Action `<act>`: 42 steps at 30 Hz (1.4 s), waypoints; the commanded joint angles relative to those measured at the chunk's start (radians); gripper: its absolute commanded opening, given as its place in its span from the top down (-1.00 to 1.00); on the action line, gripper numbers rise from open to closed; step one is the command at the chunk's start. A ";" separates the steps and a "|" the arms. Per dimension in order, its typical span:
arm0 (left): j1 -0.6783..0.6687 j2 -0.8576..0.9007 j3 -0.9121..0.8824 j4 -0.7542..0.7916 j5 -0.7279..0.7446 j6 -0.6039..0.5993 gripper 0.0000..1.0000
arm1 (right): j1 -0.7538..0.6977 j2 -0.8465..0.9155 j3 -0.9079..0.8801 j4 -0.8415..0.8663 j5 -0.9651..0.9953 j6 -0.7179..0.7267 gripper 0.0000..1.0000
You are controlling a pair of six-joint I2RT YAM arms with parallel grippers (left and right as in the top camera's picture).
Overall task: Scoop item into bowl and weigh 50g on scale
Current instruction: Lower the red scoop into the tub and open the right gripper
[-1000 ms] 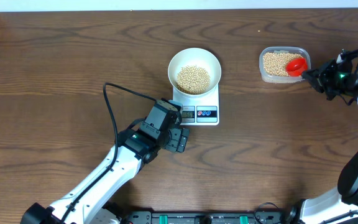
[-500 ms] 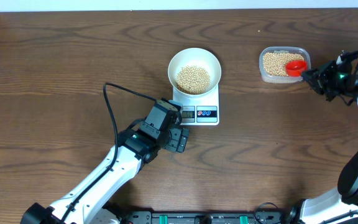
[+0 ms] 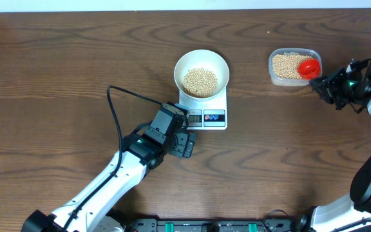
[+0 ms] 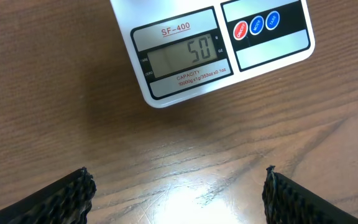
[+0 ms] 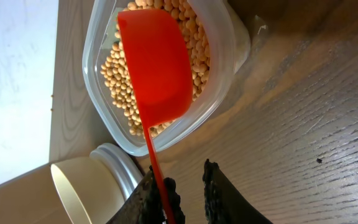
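Observation:
The white bowl (image 3: 179, 64) stands on the white scale (image 3: 203, 117) and holds a heap of tan beans (image 3: 200, 80). In the left wrist view the scale (image 4: 253, 53) shows 50 on its display. My left gripper (image 3: 184, 144) hovers just in front of the scale, open and empty (image 4: 178, 177). A red scoop (image 3: 310, 66) lies in the clear tub (image 3: 275, 77) on more beans (image 3: 287, 64). My right gripper (image 3: 321, 84) is open at the scoop's thin handle (image 5: 157, 62); the handle leans on one finger, with a gap to the other (image 5: 188, 177).
The tub (image 5: 225, 43) sits at the back right of the brown wooden table. A black cable (image 3: 114, 109) loops over the table to the left of my left arm.
My right jaws have parted around the scoop's handle, and the right gripper has drawn back a little from the tub. The scoop has settled onto the beans. The left arm is still.

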 commanded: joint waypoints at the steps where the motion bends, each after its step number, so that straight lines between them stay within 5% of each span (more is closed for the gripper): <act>1: 0.004 -0.012 -0.002 -0.003 -0.005 0.010 -0.77 | 0.001 0.000 -0.005 0.003 0.006 0.013 0.58; 27: 0.004 -0.012 -0.002 -0.003 -0.005 0.010 -0.77 | 0.038 0.003 -0.007 0.031 -0.079 0.031 0.61; 42: 0.004 -0.012 -0.002 -0.003 -0.005 0.010 -0.78 | 0.003 -0.099 -0.007 -0.068 -0.042 -0.092 -0.12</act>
